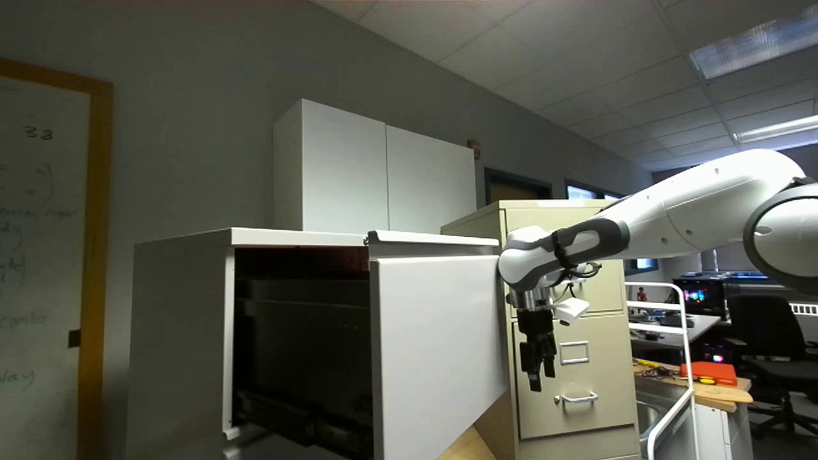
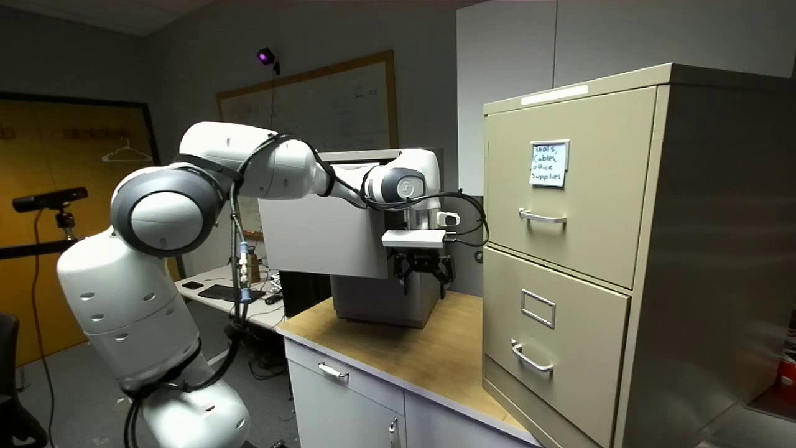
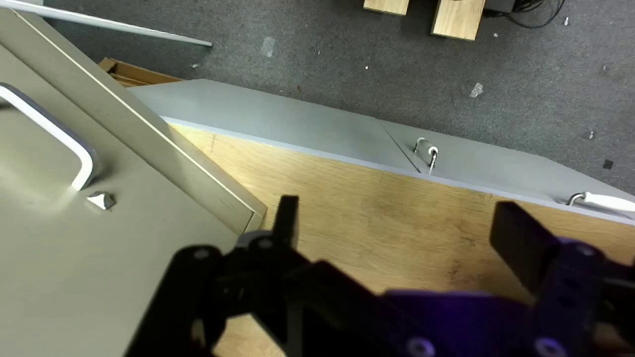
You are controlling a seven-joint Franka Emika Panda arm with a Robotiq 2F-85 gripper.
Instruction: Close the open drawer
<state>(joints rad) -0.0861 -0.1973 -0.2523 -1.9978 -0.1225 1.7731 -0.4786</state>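
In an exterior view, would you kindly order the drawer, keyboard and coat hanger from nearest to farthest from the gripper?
1. Drawer: close by the gripper.
2. Keyboard: on the desk.
3. Coat hanger: at the far door.

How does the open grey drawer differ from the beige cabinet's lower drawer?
The grey drawer is pulled out; the beige lower drawer is shut. The grey drawer's front is plain below a top lip, while the beige lower drawer carries a bar handle and label holder. Both fronts are flat.
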